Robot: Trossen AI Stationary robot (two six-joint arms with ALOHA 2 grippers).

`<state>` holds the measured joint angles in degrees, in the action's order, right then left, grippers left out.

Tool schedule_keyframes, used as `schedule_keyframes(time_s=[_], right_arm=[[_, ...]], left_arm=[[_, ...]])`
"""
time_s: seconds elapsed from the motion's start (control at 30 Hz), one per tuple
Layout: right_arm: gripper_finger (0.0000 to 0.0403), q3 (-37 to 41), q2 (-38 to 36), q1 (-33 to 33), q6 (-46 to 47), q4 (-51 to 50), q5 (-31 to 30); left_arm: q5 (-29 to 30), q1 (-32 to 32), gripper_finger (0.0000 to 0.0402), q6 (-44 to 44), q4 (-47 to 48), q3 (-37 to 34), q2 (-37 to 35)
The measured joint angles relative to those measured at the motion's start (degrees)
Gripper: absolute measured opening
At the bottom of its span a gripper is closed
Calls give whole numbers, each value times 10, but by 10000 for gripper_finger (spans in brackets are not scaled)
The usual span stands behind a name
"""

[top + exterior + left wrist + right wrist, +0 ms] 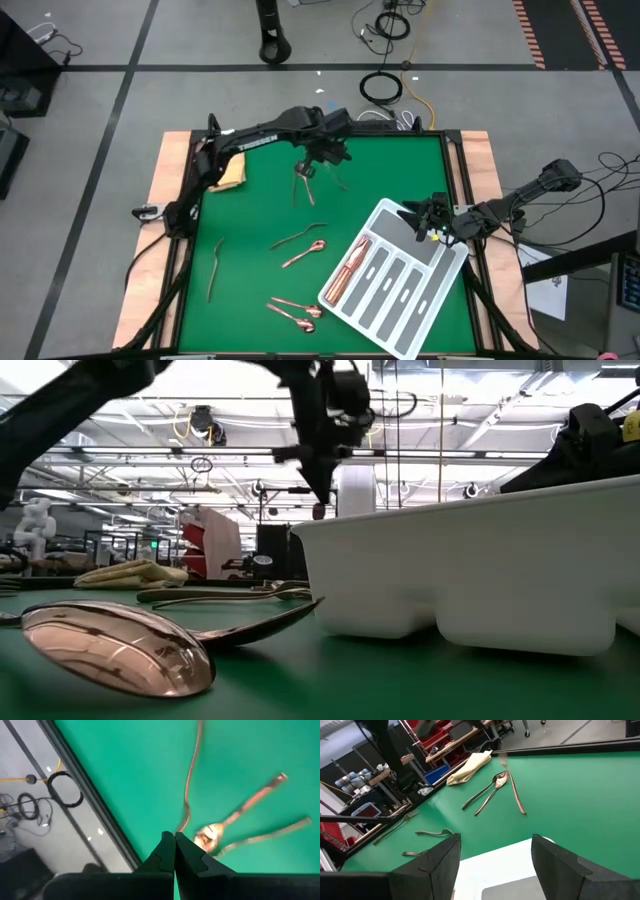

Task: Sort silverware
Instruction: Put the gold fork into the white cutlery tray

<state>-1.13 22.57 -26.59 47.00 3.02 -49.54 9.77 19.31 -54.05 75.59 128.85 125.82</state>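
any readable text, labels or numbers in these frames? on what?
None readable.
Pale lettering on the left arm link, high view: too small to read.
Red and blue bins behind the table, right wrist view: no legible labels.
White tray, silverware, cloth: no print visible.

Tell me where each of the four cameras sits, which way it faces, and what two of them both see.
High view: overhead, straight down on the green table; both arms, white tray.
Low view: table height, level across; a spoon close, the tray wall, an arm overhead.
Left wrist view: looks down past the shut left hand at silverware.
Right wrist view: past the open right hand, over the tray's edge.
Shared: the high and right wrist views both show the yellow cloth.
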Motion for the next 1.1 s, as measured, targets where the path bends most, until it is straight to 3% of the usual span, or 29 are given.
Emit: schedule_keyframes(time_s=[0.2,0.4,0.6,0.7,0.8,0.97,1.1], right_arm=[[228,0,0,0,4,-1,0],[228,0,0,19,8,18,-20],[221,-130,45,95,-178,48,-8],[208,-248,115,150,-278,0,17],[199,-385,221,222,-326,-110,71],[195,-587,449,369,-282,-348,242],[194,-684,618,452,-288,-409,373]], left_arm=[[13,-51,0,15,17,-1,-32],[18,-62,0,166,56,-3,-37],[-66,-108,0,325,56,-2,-119],[-66,-133,0,364,32,-5,-168],[-66,-159,0,393,-5,-20,-225],[-28,-204,0,449,-102,-64,-314],[69,-241,0,515,-118,-114,-380]])
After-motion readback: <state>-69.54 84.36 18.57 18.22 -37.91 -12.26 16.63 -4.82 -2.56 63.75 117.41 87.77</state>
